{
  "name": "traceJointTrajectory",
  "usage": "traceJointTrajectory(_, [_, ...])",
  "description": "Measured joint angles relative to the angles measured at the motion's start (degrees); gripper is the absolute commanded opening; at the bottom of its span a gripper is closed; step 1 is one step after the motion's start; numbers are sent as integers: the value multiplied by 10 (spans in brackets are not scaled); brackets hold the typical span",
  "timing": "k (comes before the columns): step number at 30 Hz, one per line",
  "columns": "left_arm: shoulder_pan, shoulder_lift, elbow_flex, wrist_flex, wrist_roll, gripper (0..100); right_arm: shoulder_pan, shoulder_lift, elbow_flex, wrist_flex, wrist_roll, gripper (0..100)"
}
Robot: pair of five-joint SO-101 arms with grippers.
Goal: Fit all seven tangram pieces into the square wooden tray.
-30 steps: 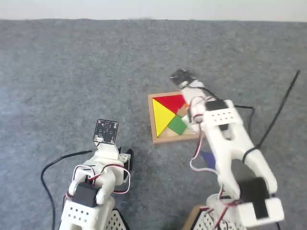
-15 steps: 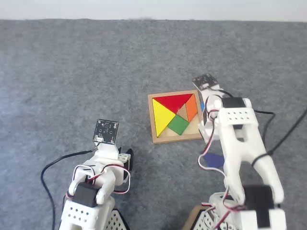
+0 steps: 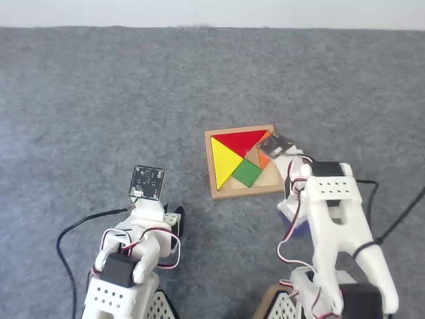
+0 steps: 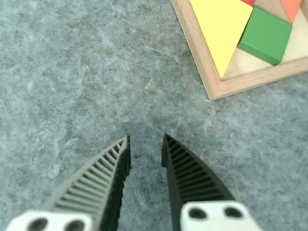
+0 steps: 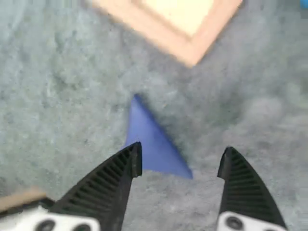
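Materials: the square wooden tray [image 3: 210, 169] is pale bare wood with a raised rim. The tangram pieces are flat, smooth and painted, with sharp corners. Both arms are white plastic with red and black wires. The claw fingers are dark and ribbed on their inner faces.

Surface: the desk [image 3: 99, 100] is covered in grey, fuzzy felt-like cloth.

Room: a pale strip of wall [image 3: 212, 13] runs along the far edge of the desk.

Tray contents: a large red triangle [image 3: 238, 141] lies along the far rim. A large yellow triangle [image 3: 224, 163] lies along the left rim, and the two meet edge to edge. A green square [image 3: 247, 173] sits near the middle, touching the yellow triangle. An orange piece [image 3: 263, 159] lies on the right side, partly hidden by the right arm's wrist. Bare wood shows along the near side of the tray.

Outside the tray: a blue triangle [image 5: 154, 144] lies flat on the felt near a corner of the tray.

Right claw [image 5: 183, 147]: released, with its fingers spread wide and nothing held. It hangs over the blue triangle, which lies towards one finger.

Left claw [image 4: 146, 137]: released, with only a narrow gap between its fingers and nothing in it. It sits low over bare felt, apart from the tray's near left corner.
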Motion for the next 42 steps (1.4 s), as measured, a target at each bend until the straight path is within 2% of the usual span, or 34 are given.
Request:
traceJointTrajectory(4, [0,0,0,0,0,105,21,25,-82,-8,-62,257])
traceJointTrajectory(8, [0,0,0,0,0,105,18,122,-222,-5,-110,257])
traceJointTrajectory(13, [0,0,0,0,0,105,20,315,-402,30,-113,256])
traceJointTrajectory(15, [0,0,0,0,0,105,21,374,-431,58,-105,256])
traceJointTrajectory(20, [0,0,0,0,0,105,20,349,-357,55,-70,257])
traceJointTrajectory(24, [0,0,0,0,0,105,19,197,-184,15,-70,256])
traceJointTrajectory(28, [0,0,0,0,0,105,18,38,-60,30,-149,256])
traceJointTrajectory(32, [0,0,0,0,0,105,14,-4,-35,52,-186,258])
traceJointTrajectory(36, [0,0,0,0,0,105,1,13,-25,56,-115,259])
traceJointTrajectory(39, [0,0,0,0,0,105,-40,48,-18,56,-42,259])
traceJointTrajectory(42, [0,0,0,0,0,105,-91,80,-18,37,-17,258])
